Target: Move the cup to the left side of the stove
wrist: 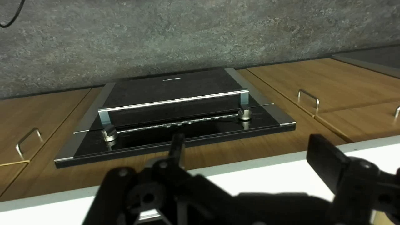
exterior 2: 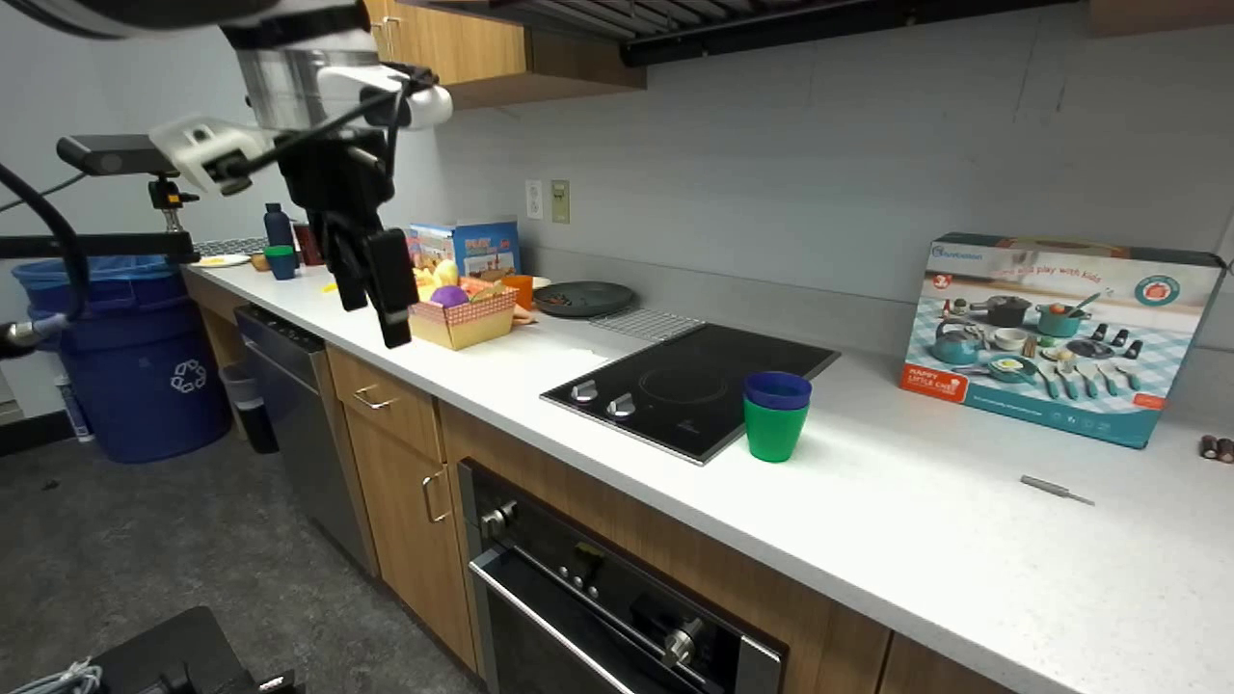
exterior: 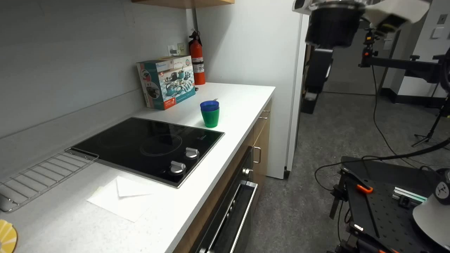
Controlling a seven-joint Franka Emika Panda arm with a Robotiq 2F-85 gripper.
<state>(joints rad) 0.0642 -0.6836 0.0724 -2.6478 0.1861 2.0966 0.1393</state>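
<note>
The cup [exterior: 211, 118], green with a blue upper part, stands upright on the white counter close to the end edge of the stove [exterior: 154, 142]. In an exterior view the cup [exterior 2: 775, 429] overlaps the near right part of the stove [exterior 2: 694, 371]. The cup is out of view in the wrist view, where only a sliver of what may be the stove shows at the bottom. My gripper [exterior: 311, 100] is raised in the air, apart from the cup, also seen in an exterior view [exterior 2: 376, 323]. In the wrist view its fingers [wrist: 247, 137] are wide apart with nothing between them.
A toy box [exterior: 168, 82] and fire extinguisher [exterior: 197, 59] stand beyond the cup. A wire rack [exterior: 45, 177] and white papers [exterior: 121, 198] lie at the stove's opposite side. A food basket [exterior 2: 463, 318] and dark pan [exterior 2: 583, 299] are farther along. An oven handle [wrist: 175, 100] sticks out below.
</note>
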